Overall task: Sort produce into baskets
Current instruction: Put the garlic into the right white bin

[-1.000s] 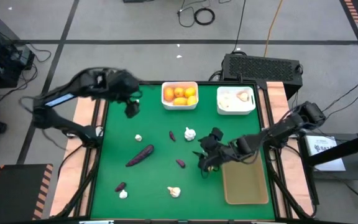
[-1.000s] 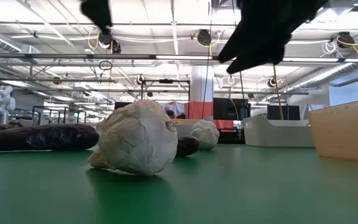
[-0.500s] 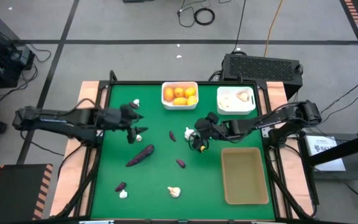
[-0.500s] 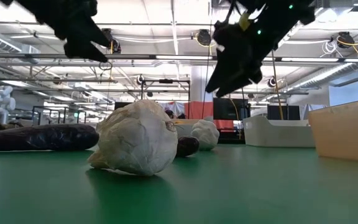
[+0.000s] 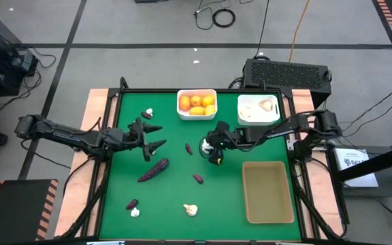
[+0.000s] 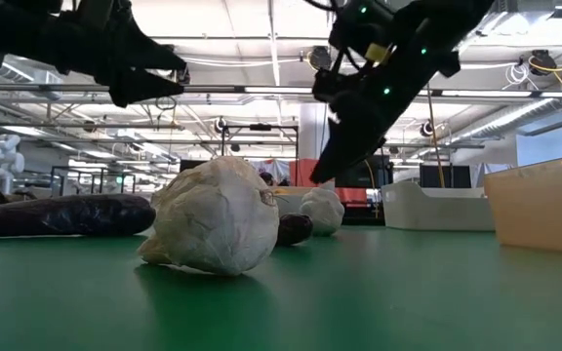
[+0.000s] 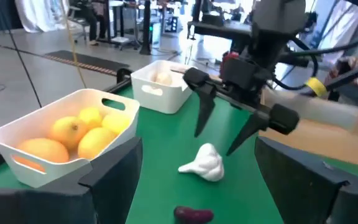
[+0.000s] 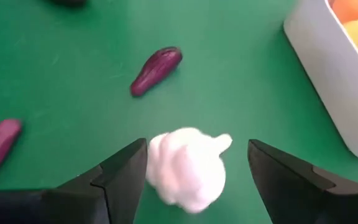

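Small produce lies scattered on the green table (image 5: 175,197). A white garlic bulb (image 8: 188,168) lies on the mat at mid-table. My right gripper (image 8: 197,148) hangs open just over it, one finger on either side, slanting down from the table's right. My left gripper (image 5: 156,136) is open and empty at the table's left. It points level toward the right gripper (image 7: 225,121). One white basket (image 5: 197,103) at the far edge holds orange-yellow fruits. The other white basket (image 5: 258,109) holds garlic. The tan tray (image 5: 267,192) lies at the near right.
A long purple piece (image 5: 154,169) and shorter ones (image 5: 188,148) (image 5: 197,179) (image 5: 132,203) lie on the mat. Loose garlic bulbs lie at the far left (image 5: 148,113) and near the front edge (image 5: 135,212) (image 5: 191,209). A black grilled box (image 5: 288,71) stands behind the table.
My left gripper has come down from the far left toward mid-table and tipped from pointing down to pointing level toward the right edge. My right gripper has swung from beside the tan tray toward the far left, over the garlic bulb. Both have stayed open.
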You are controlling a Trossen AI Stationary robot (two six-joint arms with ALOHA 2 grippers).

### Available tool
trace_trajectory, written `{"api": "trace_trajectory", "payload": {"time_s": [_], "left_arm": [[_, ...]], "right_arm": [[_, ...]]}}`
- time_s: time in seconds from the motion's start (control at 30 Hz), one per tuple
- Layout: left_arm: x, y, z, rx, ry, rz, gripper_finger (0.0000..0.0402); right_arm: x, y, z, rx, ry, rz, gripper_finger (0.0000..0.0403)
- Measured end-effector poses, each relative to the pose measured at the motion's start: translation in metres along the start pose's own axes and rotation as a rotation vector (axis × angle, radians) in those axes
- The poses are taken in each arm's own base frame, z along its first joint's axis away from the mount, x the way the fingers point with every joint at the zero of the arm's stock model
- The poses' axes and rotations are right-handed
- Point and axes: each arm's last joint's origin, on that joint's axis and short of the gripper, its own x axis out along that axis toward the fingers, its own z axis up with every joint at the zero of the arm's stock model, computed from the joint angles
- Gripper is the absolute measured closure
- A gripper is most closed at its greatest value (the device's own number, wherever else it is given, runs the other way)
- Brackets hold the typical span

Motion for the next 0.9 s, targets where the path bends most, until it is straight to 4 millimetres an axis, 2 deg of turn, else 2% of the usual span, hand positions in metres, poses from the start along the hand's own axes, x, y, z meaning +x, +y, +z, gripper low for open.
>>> {"api": "trace_trajectory", "payload": {"time_s": [0.17, 0.43, 0.63, 0.9], "left_arm": [[0.000, -0.001, 0.000, 0.008, 0.010, -0.044, 0.0085], [0.000, -0.002, -0.001, 0.051, 0.012, -0.069, 0.0085], [0.000, -0.002, -0.001, 0.052, 0.013, -0.069, 0.0085], [0.000, -0.002, -0.001, 0.052, 0.014, -0.069, 0.0085]], "right_arm": [[0.013, -0.005, -0.002, 0.026, 0.002, -0.016, 0.0135], [0.036, -0.007, -0.017, 0.124, 0.098, 0.008, 0.0135], [0.035, -0.007, -0.018, 0.171, 0.109, 0.005, 0.0142], [0.028, -0.007, -0.015, 0.196, 0.104, 0.006, 0.0204]]}}
